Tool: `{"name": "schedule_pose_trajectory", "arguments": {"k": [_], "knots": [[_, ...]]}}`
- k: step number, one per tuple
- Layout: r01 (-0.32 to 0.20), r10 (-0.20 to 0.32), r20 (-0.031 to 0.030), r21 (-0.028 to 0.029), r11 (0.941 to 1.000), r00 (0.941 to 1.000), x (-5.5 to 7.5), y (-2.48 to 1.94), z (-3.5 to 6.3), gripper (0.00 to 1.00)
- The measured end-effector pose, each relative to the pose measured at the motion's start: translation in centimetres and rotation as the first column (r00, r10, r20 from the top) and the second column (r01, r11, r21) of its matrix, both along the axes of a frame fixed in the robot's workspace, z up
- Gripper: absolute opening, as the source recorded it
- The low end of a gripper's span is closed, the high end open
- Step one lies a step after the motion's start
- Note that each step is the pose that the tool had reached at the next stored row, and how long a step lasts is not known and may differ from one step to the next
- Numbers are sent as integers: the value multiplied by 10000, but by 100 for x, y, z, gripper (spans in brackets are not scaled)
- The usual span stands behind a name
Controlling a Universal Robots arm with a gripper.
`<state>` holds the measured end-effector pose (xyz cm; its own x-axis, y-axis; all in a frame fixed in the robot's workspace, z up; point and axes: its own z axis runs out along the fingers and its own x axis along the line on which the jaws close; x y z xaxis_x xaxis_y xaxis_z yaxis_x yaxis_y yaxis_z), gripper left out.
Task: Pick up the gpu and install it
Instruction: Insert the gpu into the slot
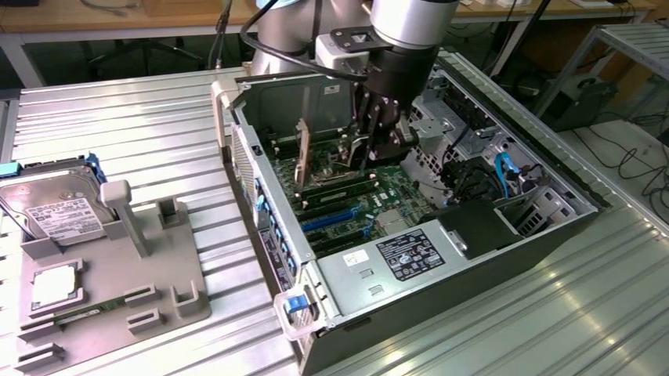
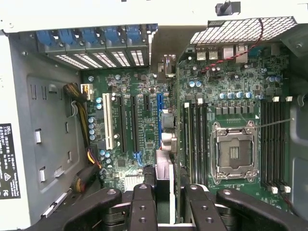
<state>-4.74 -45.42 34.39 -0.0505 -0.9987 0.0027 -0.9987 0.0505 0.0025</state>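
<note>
- The gripper (image 2: 166, 195) is down inside the computer case (image 1: 418, 305). Its fingers (image 2: 143, 204) are pinched narrow on the gpu (image 2: 163, 168), which stands on its thin edge between them.
- The gpu hangs just over the long blue slot (image 2: 159, 115) on the green board (image 2: 144, 86). I cannot tell if it is touching the slot yet.
- What could go wrong, I think: if the card leans or sits a bit off the slot, pushing down could bend it or hurt the board. It could also slip in the fingers.
- The memory sticks (image 2: 195, 139) stand just beside the card, and the metal chip socket (image 2: 236, 151) is near. They leave little room.
- In the exterior view, at 8 o'clock from the gripper and well apart, a grey holder (image 1: 115, 298) sits on the table with a hard drive (image 1: 58, 207).
</note>
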Motion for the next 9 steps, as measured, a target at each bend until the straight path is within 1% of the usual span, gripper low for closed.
{"name": "schedule_pose_trajectory", "arguments": {"k": [9], "knots": [[0, 0, 0, -1, 10000, 10000, 0, 0, -43, 28]]}}
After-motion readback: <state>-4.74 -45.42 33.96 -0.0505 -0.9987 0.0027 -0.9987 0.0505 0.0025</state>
